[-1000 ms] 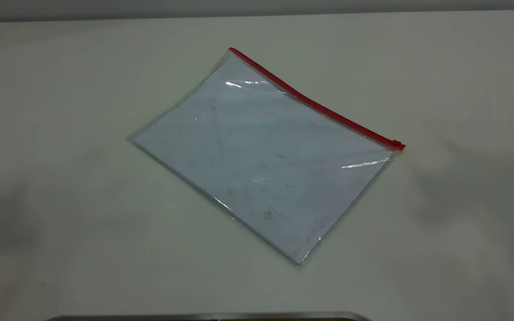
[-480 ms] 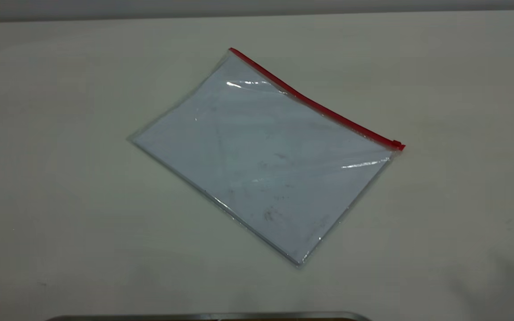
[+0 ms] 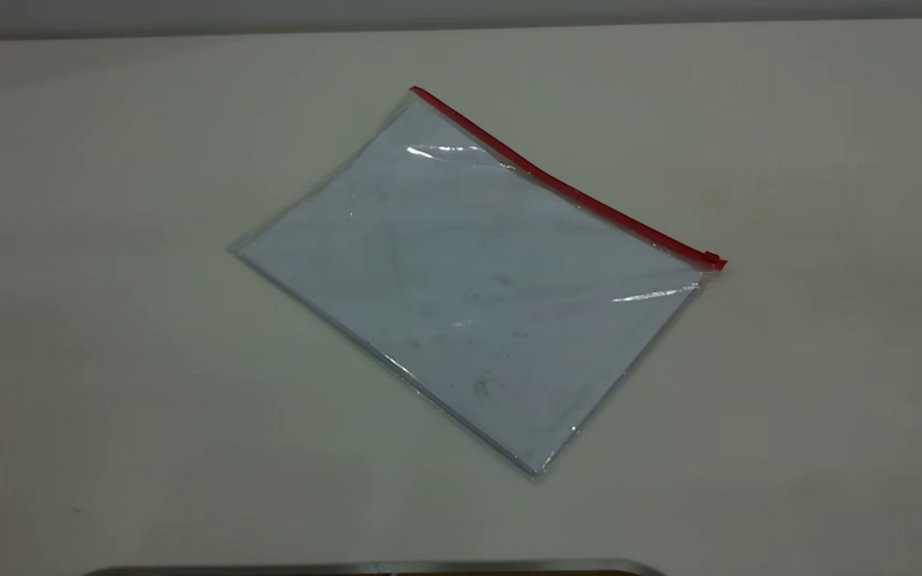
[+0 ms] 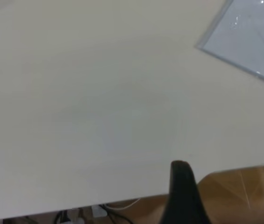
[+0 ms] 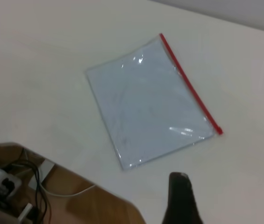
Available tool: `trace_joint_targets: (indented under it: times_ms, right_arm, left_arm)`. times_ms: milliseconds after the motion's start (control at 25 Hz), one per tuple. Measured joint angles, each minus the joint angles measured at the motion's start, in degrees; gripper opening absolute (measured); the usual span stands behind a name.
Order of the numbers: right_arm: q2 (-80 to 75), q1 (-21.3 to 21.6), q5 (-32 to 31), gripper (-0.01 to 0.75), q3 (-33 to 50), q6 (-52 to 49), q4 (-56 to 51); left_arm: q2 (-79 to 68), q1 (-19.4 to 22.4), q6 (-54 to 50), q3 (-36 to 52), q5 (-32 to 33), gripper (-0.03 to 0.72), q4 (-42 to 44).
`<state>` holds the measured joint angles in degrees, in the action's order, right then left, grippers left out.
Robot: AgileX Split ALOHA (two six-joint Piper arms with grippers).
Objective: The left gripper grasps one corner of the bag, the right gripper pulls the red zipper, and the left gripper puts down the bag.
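Shadows we saw near the tabletop's right edge a second ago are gone; bag (image 3: 469, 280) hasn't moved, flat mid-tabletop, red zipper (image 3: 565, 188) along its far-right edge, slider (image 3: 713, 260) at the right end. Left gripper (image 4: 181, 196) and right gripper (image 5: 181, 198) hang off the table; jaws: cannot tell. We judge nothing grasped yet.

My left end effector (image 4: 184, 196): only one dark finger tip shows, cut off by the frame edge; I cannot tell its jaw state.
My right end effector (image 5: 182, 198): the same, one dark tip at the edge, state unclear.
The bag (image 4: 251, 39): in my left wrist view only a corner shows; the rest is cut off.
Slider tab (image 3: 713, 260): too small for detail.
Paper sheets (image 3: 461, 280): marks unreadable.
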<state>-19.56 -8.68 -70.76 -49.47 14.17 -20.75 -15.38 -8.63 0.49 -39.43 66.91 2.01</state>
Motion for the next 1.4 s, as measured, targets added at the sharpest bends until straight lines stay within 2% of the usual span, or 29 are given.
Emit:
trace_joint_targets:
  times_ms: [320, 560, 1120, 1400]
  right_arm:
    - [12.0, 0.0, 0.4, 0.574, 13.6, 0.1, 9.3]
    - [19.4, 0.0, 3.7, 0.574, 20.9, 0.9, 12.6]
    - [20.5, 0.0, 5.3, 0.574, 21.7, 1.3, 12.1]
    - [20.5, 0.0, 5.3, 0.574, 21.7, 1.3, 12.1]
  left_arm:
    - [4.1, 0.0, 1.9, 6.4, 0.0, 0.59, -3.9]
    - [4.2, 0.0, 5.8, 8.8, 0.0, 0.59, -7.9]
    - [4.2, 0.0, 7.1, 11.3, -1.5, 0.59, -9.0]
    - [4.2, 0.0, 1.7, 11.5, -1.9, 0.59, -4.6]
